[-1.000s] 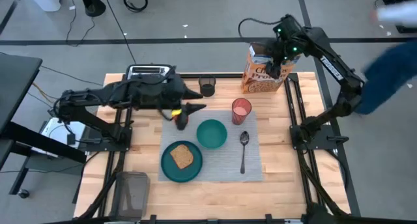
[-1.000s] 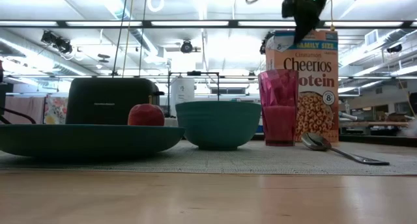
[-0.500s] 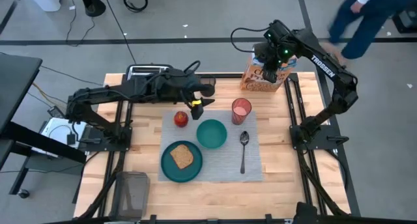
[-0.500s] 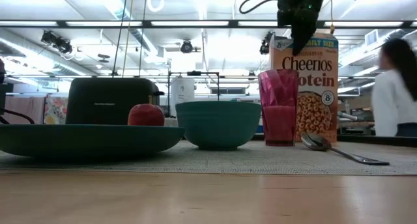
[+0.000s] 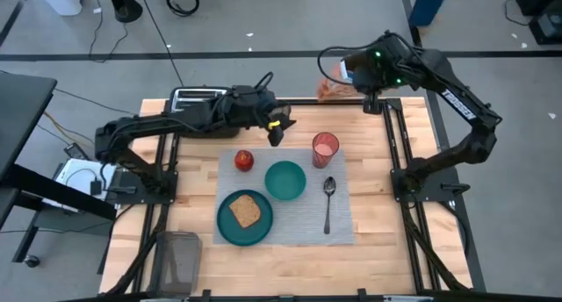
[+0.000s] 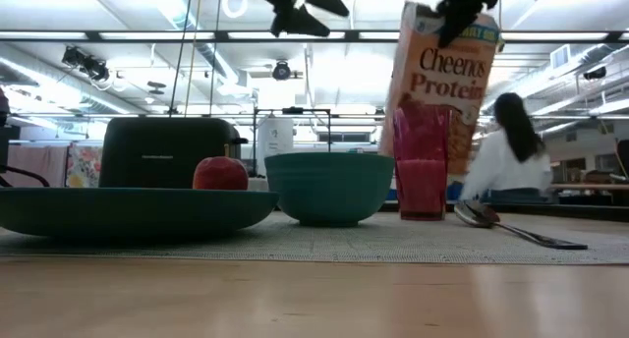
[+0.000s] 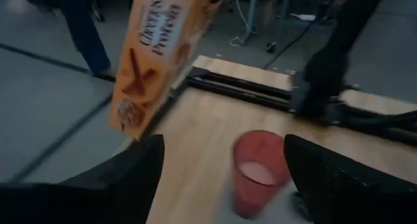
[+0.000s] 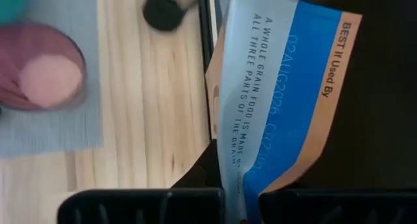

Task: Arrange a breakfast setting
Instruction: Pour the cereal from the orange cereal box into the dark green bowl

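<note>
Cereal box lifted at the table's far right corner, breakfast setting laid out on the placemat.

Right gripper is clamped on the top of the Cheerios box, holding it tilted above the far edge of the table. Left gripper, fingers spread apart, hangs over the far middle, high above and to the left of the pink cup. On the placemat sit the apple, bowl, spoon and plate carrying toast.

Grey floor, bright ceiling strip lights.
</note>
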